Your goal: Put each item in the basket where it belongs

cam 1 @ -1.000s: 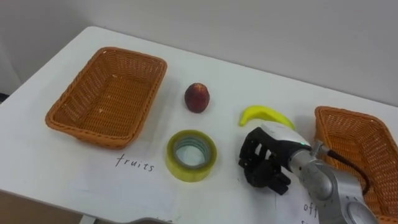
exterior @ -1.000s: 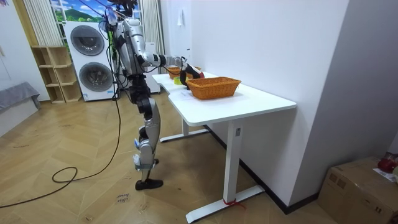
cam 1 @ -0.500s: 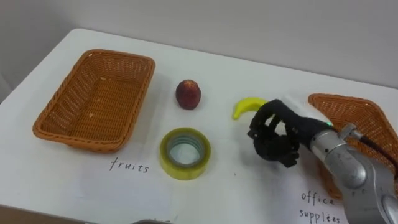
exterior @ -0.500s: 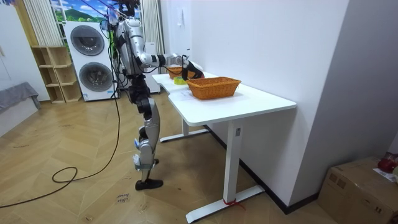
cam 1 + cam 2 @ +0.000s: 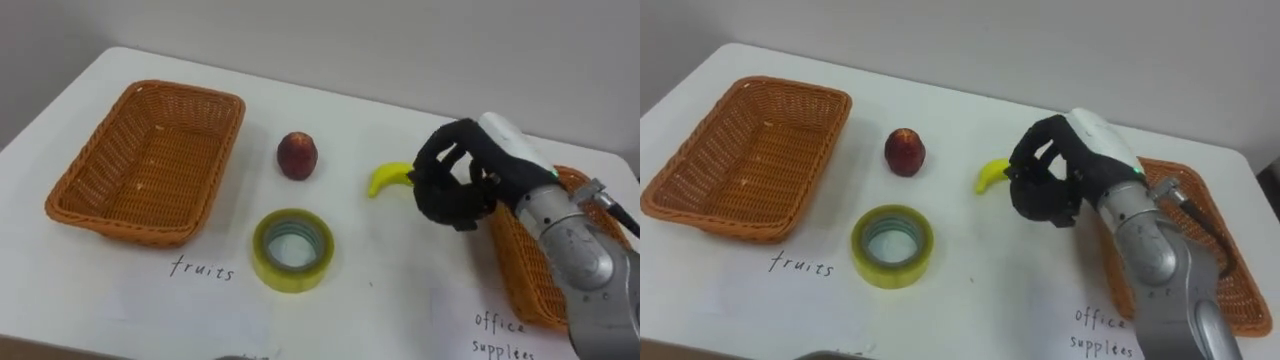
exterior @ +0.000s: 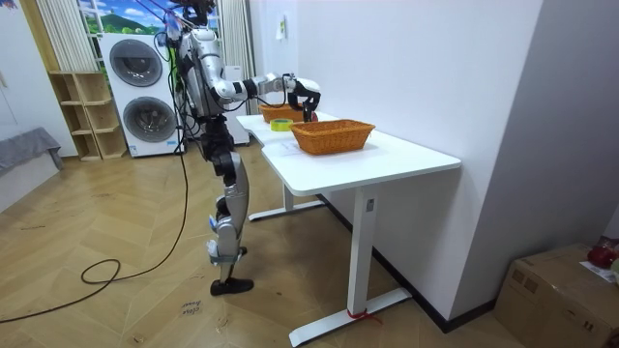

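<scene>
A white table [image 5: 400, 300] fills the eye views. Toward 9 o'clock sits a large wicker fruit basket [image 5: 120, 228], with nothing in it and a handwritten note in front of it. At 3 o'clock is the office basket [image 5: 510, 265], partly covered by the robot's right forearm.

The right hand [image 5: 455, 185] reaches in from 4 o'clock. Its dark fingers are curled inward into a narrow loop, and nothing shows inside them. At 6 o'clock lies a yellow tape roll [image 5: 292, 250], flat on its side. Near the centre, toward 11 o'clock, is a small red peach [image 5: 297, 156].

The smallest thing is the banana [image 5: 388, 178], lying on the table just beside the hand, at the hand's 9 o'clock. Its visible part runs from about 8 o'clock up to 2 o'clock, and its far end is hidden behind the fingers. The right hand is judged the nearer hand for picking it up. The fruit basket is well apart, further toward 9 o'clock.

The room view adds height: the robot stands at the table's long side, arm stretched out, the hand raised above the tabletop. Washing machines [image 6: 140, 63] stand behind.
</scene>
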Controlling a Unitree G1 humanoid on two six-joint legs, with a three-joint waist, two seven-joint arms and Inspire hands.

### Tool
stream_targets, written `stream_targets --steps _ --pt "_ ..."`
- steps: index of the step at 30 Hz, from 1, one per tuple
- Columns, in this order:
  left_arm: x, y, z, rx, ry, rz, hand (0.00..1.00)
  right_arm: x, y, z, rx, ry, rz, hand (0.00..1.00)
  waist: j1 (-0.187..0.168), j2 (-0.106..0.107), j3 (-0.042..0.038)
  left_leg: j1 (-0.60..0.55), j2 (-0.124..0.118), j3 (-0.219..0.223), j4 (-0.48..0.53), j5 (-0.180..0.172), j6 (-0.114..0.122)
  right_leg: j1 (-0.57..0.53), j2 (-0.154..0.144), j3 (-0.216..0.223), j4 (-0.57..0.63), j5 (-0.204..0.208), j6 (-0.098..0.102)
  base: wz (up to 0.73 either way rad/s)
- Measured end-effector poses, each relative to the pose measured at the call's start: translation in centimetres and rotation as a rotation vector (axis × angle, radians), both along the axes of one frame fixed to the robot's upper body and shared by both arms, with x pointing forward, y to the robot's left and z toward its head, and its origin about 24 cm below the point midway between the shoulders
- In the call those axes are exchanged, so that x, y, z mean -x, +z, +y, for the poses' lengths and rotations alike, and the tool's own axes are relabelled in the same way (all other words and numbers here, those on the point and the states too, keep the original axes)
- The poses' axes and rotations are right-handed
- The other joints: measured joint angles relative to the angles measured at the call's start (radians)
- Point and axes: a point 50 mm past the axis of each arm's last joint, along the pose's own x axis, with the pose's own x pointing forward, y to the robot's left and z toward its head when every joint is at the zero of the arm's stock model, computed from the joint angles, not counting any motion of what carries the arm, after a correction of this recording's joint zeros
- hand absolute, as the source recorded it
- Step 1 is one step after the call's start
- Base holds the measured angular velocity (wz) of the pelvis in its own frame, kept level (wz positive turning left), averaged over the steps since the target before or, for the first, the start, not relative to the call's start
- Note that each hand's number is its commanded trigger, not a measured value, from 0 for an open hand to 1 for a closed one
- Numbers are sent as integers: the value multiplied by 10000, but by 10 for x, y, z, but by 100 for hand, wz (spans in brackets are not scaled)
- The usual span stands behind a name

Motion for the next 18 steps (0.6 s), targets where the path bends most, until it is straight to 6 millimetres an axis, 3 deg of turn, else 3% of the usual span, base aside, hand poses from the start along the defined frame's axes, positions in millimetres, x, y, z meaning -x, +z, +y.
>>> stream_targets --steps 10,14,18 --pt "3 -1 -1 54 31 65 0 1 16 -11 -482 -674 -1496 100 -114 63 13 -18 -3 -15 27 -1 0 -21 -5 -2 1 0 1 1" --pt "11 -1 -3 102 266 173 0 4 28 -30 -662 -1558 -2589 100 -447 210 49 -164 -18 -140 174 -9 11 -35 -11 -70 -1 4 7 9" --pt "17 -2 -5 258 336 321 0 7 33 -41 -723 -2340 -3249 100 -614 374 -33 -161 -15 -125 142 -9 9 -41 -7 -39 -2 4 8 -2"
